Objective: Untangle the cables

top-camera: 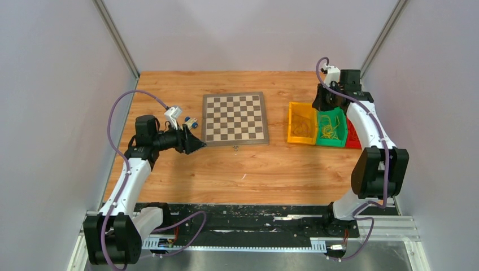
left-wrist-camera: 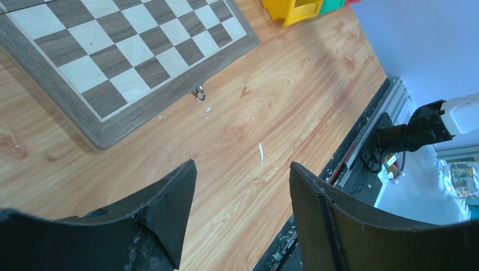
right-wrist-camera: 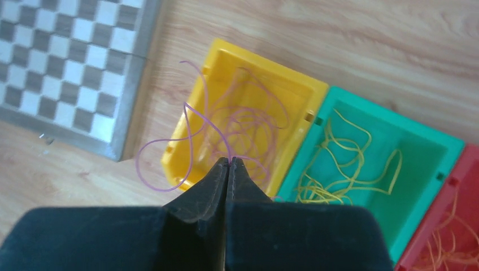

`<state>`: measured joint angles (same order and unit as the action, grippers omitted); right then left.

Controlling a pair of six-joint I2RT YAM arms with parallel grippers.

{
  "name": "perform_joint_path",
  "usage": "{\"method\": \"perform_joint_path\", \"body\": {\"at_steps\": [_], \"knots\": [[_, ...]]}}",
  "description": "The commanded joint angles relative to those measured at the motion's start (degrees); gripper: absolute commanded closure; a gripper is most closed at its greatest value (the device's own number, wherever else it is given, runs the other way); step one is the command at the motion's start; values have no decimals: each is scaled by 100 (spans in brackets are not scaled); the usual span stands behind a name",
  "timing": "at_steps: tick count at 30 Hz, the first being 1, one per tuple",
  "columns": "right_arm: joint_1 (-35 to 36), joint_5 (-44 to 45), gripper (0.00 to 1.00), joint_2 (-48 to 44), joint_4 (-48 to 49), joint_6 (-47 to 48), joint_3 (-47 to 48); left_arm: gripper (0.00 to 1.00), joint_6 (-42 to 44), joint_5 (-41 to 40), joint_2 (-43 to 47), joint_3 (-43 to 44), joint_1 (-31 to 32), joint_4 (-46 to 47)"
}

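- The right hand (right-wrist-camera: pixel 229 164) has its two black fingers pressed together. They pinch the thin purple wire strands (right-wrist-camera: pixel 248 127), which run out from between the tips.
- These strands are very fine and limp. They curl into overlapping loops, most of them lying tangled inside the open yellow plastic bin (right-wrist-camera: pixel 265 65).
- One large loop hangs out over the bin's wall on the chessboard side, above the light wooden desk (right-wrist-camera: pixel 367 45).
- The green plastic bin (right-wrist-camera: pixel 395 116) touches the yellow one. It holds thin yellow wire strands (right-wrist-camera: pixel 344 164), loosely coiled and heaped toward the corner nearest the hand.
- The red plastic bin (right-wrist-camera: pixel 471 164) sits against the green one's other side. It holds thin orange wire strands (right-wrist-camera: pixel 452 248), only partly in view at the picture's edge.
- The brown-and-cream wooden chessboard (right-wrist-camera: pixel 62 73) lies flat on the desk just beside the yellow bin, not touching it.
- The left hand (left-wrist-camera: pixel 243 169) has its fingers apart with nothing between them. It hovers over bare desk near the chessboard's near corner, well apart from the bins.
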<state>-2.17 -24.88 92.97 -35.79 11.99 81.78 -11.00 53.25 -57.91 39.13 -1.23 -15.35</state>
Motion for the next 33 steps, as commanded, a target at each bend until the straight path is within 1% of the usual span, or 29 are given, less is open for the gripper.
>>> {"method": "perform_joint_path", "body": {"at_steps": [1,3,6,9,11,14,16,20,24,27,33], "knots": [[-29,1250,100,-307,807,-1128,-418,30,109,-16,-41,104,-18,155],[-1,1803,100,-365,883,-1615,-646,30,89,2,-75,103,-22,171],[72,2199,100,-393,886,-1881,-890,30,69,-5,-109,103,-17,221],[180,2245,100,-413,883,-1926,-1080,30,43,-3,-129,103,-17,242],[400,2262,100,-412,885,-1949,-1131,30,27,-7,-144,103,-17,255],[637,2473,100,-244,886,-2004,-1034,30,-3,-17,-158,99,-22,273],[785,2927,100,-21,885,-2041,-891,30,-9,-21,-166,95,-15,278],[978,3371,100,501,877,-2190,-630,30,-20,-38,-173,102,-18,284],[1027,3505,100,1135,888,-2378,-353,30,-9,-51,-180,88,-18,283],[1035,3415,100,1485,936,-2445,-189,30,33,-52,-198,88,-17,272],[1078,3463,99,1673,1313,-2260,-360,30,105,-56,-224,86,-17,239]]}}
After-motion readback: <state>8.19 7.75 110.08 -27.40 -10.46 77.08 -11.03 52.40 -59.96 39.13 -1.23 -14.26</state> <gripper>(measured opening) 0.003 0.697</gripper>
